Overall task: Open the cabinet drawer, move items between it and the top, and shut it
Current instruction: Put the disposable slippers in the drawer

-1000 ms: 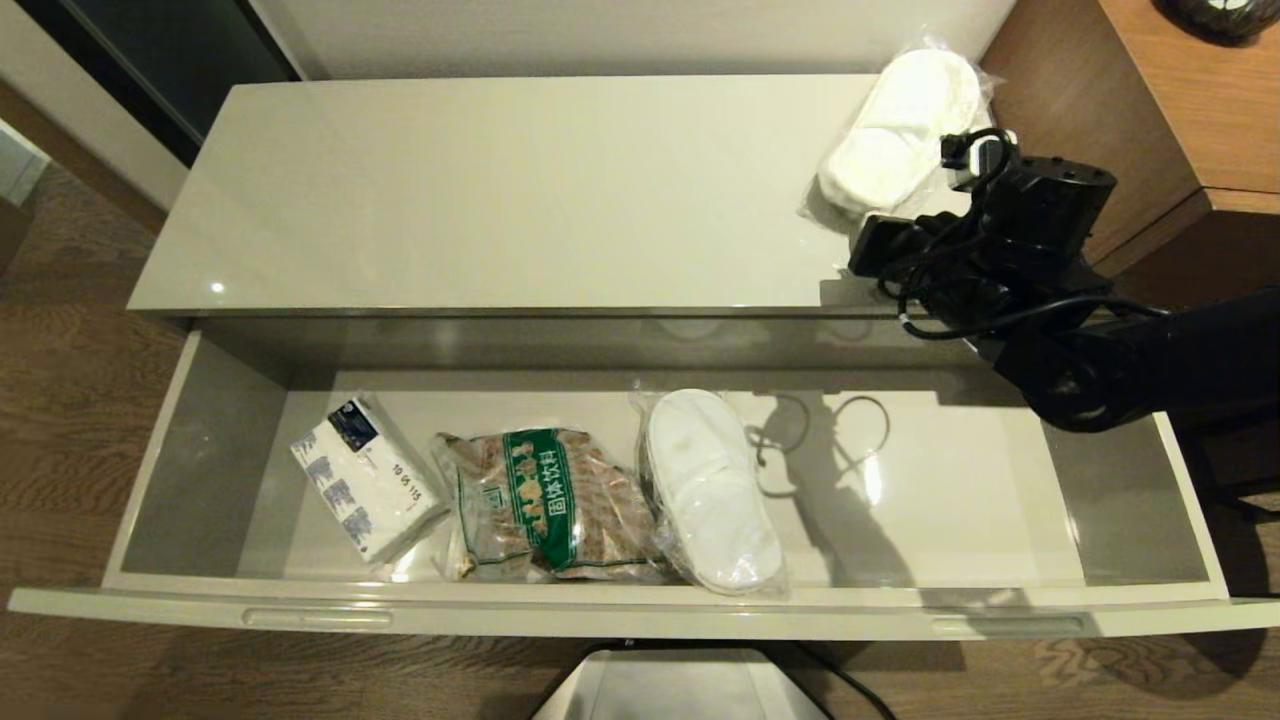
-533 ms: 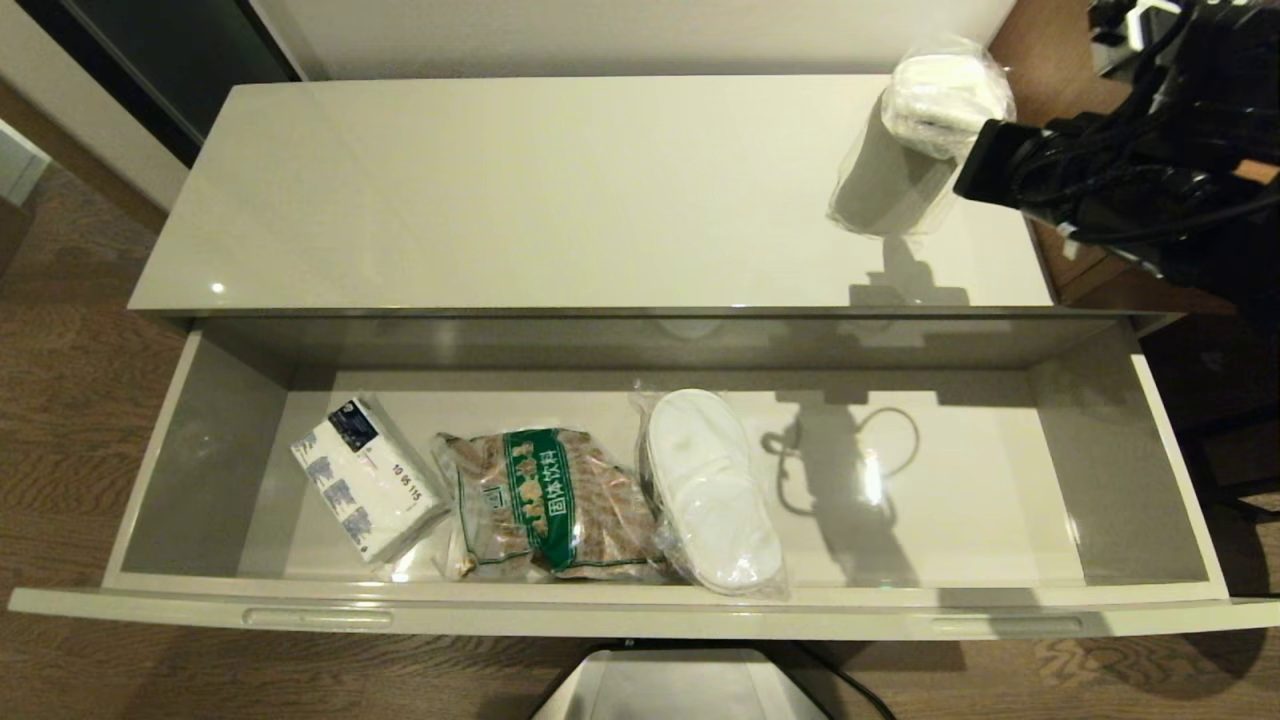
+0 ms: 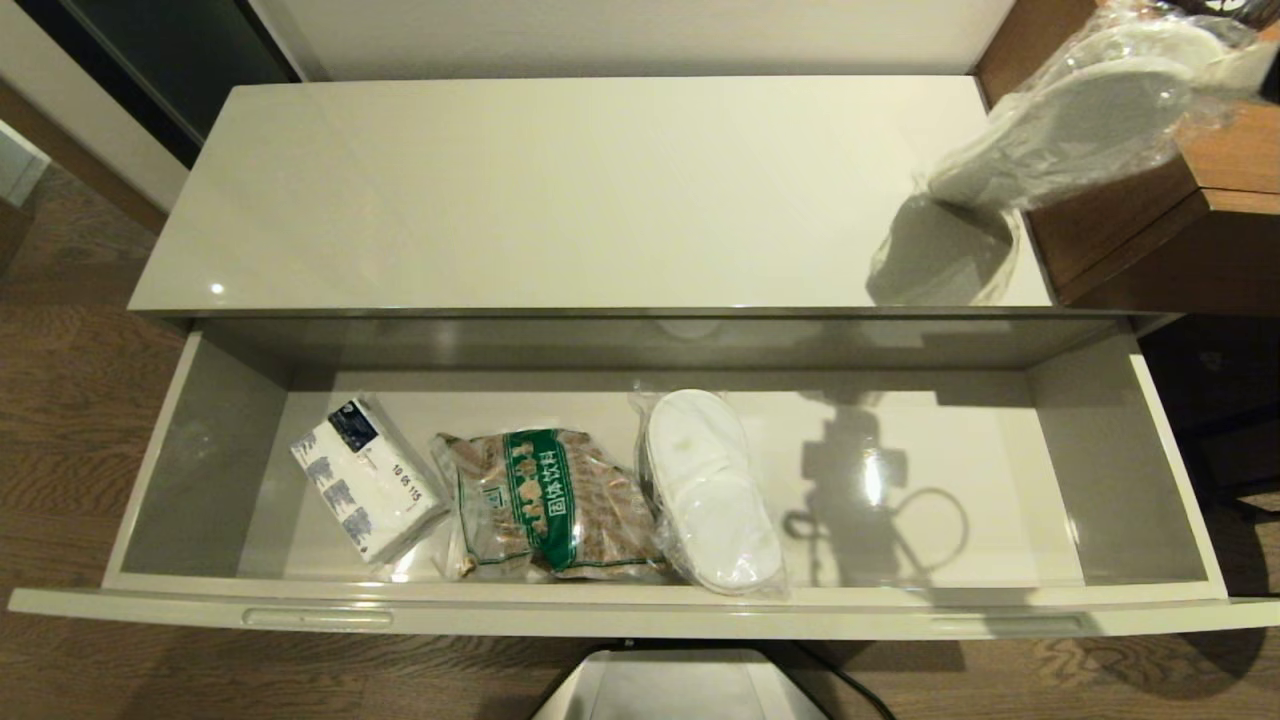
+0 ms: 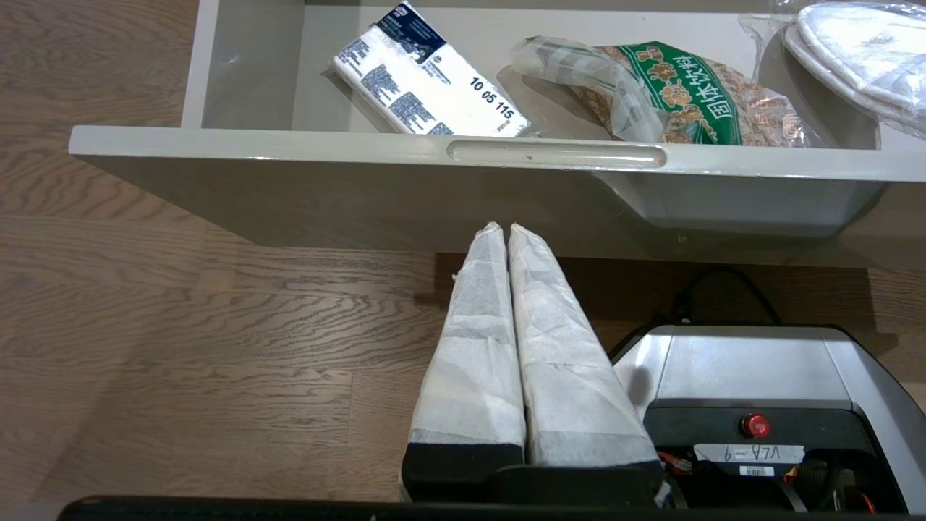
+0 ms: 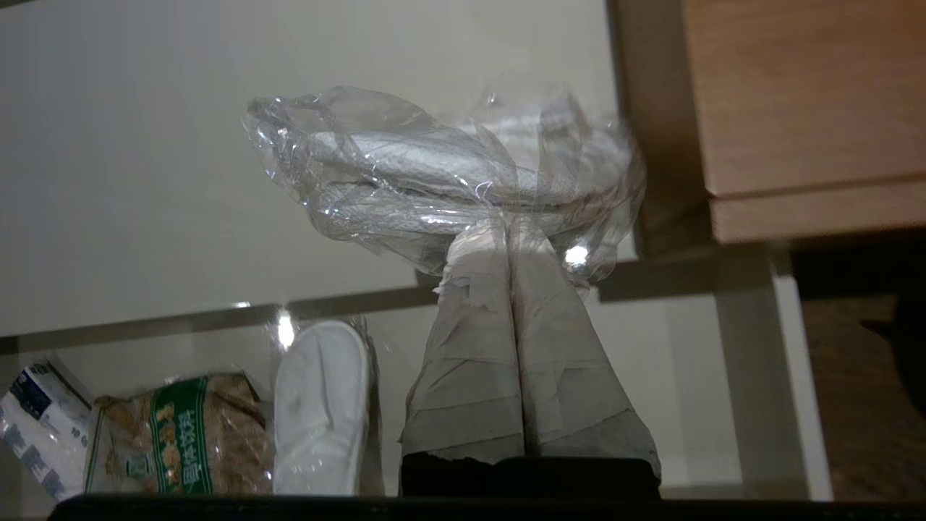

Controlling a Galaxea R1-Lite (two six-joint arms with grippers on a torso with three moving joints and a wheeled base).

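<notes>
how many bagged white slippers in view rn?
2. One flat white slipper in a clear plastic bag lies in the open cream-white drawer; the other bagged slipper hangs from the right gripper above the cabinet's right end.

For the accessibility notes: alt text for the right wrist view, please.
The right gripper is shut on a bagged slipper, held in the air above the glossy cabinet top. Below, the open drawer holds a second bagged slipper, a brown snack bag and a tissue pack.
</notes>
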